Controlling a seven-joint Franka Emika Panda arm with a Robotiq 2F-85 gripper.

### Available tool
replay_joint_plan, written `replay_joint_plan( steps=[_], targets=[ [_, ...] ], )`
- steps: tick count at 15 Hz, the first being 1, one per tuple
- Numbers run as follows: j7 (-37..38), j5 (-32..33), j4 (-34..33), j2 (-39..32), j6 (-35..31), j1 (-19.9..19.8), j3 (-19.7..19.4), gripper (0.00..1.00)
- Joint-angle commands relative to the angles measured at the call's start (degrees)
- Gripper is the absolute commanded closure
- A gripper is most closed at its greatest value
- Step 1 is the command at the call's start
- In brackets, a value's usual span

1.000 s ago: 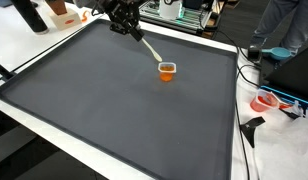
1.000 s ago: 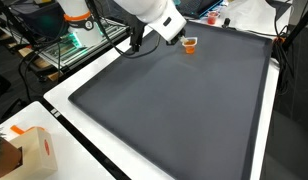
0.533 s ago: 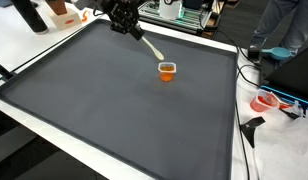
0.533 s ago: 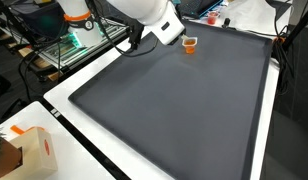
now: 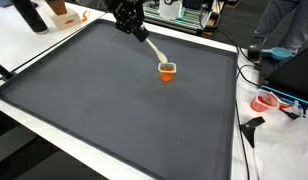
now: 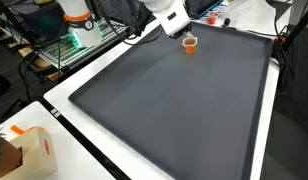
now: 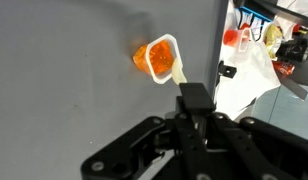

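Tool (image 5: 133, 30) – clamped on a pale stick (image 5: 149, 47) | stick slants down, far end at the orange cup (image 5: 167, 70) | cup upright on the dark tabletop (image 5: 114, 115)

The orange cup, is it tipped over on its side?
No, in the wrist view the orange cup stands upright on the dark mat, mouth facing up, with the white stick reaching its rim.

Stick (image 7: 181, 78) end hidden within pincer (image 7: 195, 100)
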State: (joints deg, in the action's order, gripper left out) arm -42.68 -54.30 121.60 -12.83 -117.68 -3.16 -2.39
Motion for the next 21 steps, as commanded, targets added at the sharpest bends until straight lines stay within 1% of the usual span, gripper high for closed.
replay_joint_plan(
  steps=[1, 3, 5, 7, 10, 14, 16, 17, 18, 21],
  targets=[
    [9.36, 4.66, 2.61, 4.08, -5.89, 2.72, 1.37, 0.97],
    [14.63, 8.95, 3.13, 5.67, -9.1, 4.26, 2.43, 0.97],
    [19.82, 14.67, 3.68, 7.45, -12.3, 5.78, 3.63, 0.97],
    [25.15, 21.55, 4.41, 9.06, -15.62, 7.28, 4.84, 0.97],
    [34.41, 33.73, 6.07, 10.82, -21.12, 9.17, 6.63, 0.97],
    [44.23, 46.85, 8.04, 12.64, -24.31, 10.74, 8.29, 0.97],
    [47.57, 51.45, 8.73, 13.42, -24.59, 11.06, 8.93, 0.97],
    [46.6, 52.63, 8.96, 13.85, -24.39, 11.09, 9.21, 0.97],
    [45.14, 49.55, 6.25, 11.51, -23.1, 10.65, 9.13, 0.87],
    [45.37, 51.0, 6.7, 12.28, -23.1, 10.82, 9.41, 0.87]
  ],
)
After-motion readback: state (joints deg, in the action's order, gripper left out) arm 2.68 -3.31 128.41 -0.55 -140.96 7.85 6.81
